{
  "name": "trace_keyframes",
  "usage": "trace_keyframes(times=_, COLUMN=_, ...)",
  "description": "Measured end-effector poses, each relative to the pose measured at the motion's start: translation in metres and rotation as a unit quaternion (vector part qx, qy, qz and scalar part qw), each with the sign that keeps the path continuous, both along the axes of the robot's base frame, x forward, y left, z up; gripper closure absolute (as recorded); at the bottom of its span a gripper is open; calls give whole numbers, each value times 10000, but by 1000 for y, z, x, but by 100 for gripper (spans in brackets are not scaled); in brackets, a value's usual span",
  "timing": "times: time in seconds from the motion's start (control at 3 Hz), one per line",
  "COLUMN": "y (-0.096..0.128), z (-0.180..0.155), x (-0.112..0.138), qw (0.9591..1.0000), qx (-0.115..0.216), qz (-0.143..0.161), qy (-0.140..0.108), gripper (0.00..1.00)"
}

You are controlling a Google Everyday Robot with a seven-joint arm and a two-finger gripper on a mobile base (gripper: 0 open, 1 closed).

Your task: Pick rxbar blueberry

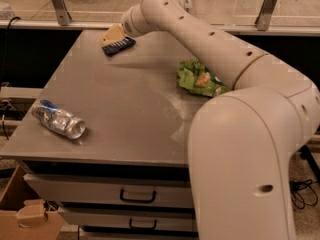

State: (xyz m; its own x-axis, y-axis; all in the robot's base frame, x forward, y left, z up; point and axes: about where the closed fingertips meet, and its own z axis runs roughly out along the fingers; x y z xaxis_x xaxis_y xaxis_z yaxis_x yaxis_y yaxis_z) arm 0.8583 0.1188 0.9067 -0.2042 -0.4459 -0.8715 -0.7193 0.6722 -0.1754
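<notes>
The rxbar blueberry (119, 46) is a small dark navy bar lying flat near the far left edge of the grey table (125, 109). My gripper (112, 37), with tan fingers, is near the bar's far left end, still some way above it. The white arm reaches to it from the lower right across the table.
A crinkled green chip bag (199, 79) lies at the right, partly hidden behind my arm. A crushed silver and blue can lies near the front left edge. Drawers (135, 196) sit under the table front. A cardboard box (25, 214) stands on the floor at lower left.
</notes>
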Motion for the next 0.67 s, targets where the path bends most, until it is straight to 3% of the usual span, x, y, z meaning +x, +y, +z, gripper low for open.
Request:
trace_keyframes(times=0.33, y=-7, z=-26, x=14, qw=9991, qx=-37, qz=-315, qy=285, gripper=0)
trace_keyframes(times=0.67, y=-6, z=-46, x=23, qw=9980, qx=-20, qz=-424, qy=476, gripper=0)
